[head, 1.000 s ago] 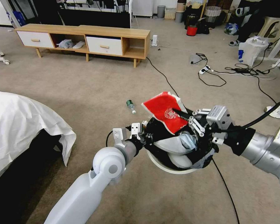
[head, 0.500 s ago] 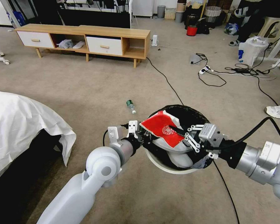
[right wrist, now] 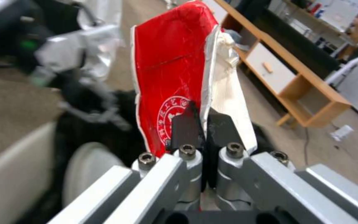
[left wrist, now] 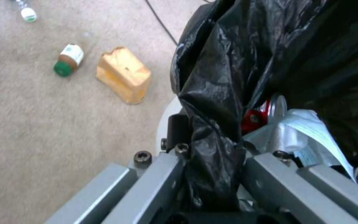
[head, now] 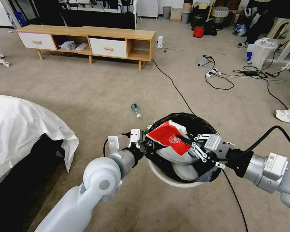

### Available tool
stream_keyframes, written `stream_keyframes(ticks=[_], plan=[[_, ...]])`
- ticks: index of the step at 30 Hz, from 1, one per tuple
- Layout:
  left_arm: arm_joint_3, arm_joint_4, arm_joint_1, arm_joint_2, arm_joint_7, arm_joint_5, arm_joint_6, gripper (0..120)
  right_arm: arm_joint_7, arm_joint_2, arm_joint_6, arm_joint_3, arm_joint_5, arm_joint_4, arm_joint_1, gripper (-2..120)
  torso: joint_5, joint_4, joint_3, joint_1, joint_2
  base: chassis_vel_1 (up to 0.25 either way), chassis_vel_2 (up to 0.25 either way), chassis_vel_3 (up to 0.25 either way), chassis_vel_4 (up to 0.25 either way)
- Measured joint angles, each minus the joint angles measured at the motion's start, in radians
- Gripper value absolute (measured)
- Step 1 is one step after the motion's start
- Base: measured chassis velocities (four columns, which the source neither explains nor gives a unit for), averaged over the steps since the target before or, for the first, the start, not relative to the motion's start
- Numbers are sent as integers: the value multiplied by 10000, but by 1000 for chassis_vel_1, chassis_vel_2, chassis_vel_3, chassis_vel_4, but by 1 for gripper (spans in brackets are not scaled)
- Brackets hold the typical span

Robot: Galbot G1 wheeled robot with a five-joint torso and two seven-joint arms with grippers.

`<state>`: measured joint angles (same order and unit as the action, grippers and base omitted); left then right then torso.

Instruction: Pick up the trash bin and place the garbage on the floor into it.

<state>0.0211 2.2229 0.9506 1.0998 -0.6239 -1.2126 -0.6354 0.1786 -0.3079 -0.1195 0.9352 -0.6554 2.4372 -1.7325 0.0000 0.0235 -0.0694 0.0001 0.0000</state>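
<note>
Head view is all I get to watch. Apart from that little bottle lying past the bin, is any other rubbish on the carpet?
Observer: Yes. The left wrist view shows a tan box and a small green-capped bottle lying on the floor beside the trash bin.
Operator: What exactly is the arm on the left gripping?
Observer: The left jaws are clamped on a fold of the black bag at the bin's rim.
Operator: Is anything hidden under the red packet?
Observer: A crushed red can lies inside, against the bag.
</note>
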Motion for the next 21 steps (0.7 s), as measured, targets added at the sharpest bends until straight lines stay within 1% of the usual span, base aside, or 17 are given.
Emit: stream_keyframes(ticks=[1, 2, 4, 11, 21], plan=[[-29, 80, 170, -53, -47, 9, -27, 0, 11, -7, 44, 1, -38, -194, 151, 0, 0, -1, -1, 0, 0, 0, 0, 0, 0], [-29, 80, 170, -53, -47, 9, -27, 0, 11, -7, 44, 1, -38, -194, 151, 0, 0, -1, -1, 0, 0, 0, 0, 0, 0], [-90, 247, 357, -113, -58, 10, -48, 0, 68, 72, 140, -1, -40, -396, 245, 0, 0, -1, -1, 0, 0, 0, 0, 0, 0], [-205, 527, 608, -305, -46, -39, -68, 0, 175, -113, 230, -440, 163, -672, 607, 0, 0, 0, 0, 0, 0, 0, 0, 0, 0], [-309, 732, 725, -325, -12, -180, -61, 0, 313, -177, 315, -662, 437, -903, 617, 0, 0, 0, 0, 0, 0, 0, 0, 0, 0]])
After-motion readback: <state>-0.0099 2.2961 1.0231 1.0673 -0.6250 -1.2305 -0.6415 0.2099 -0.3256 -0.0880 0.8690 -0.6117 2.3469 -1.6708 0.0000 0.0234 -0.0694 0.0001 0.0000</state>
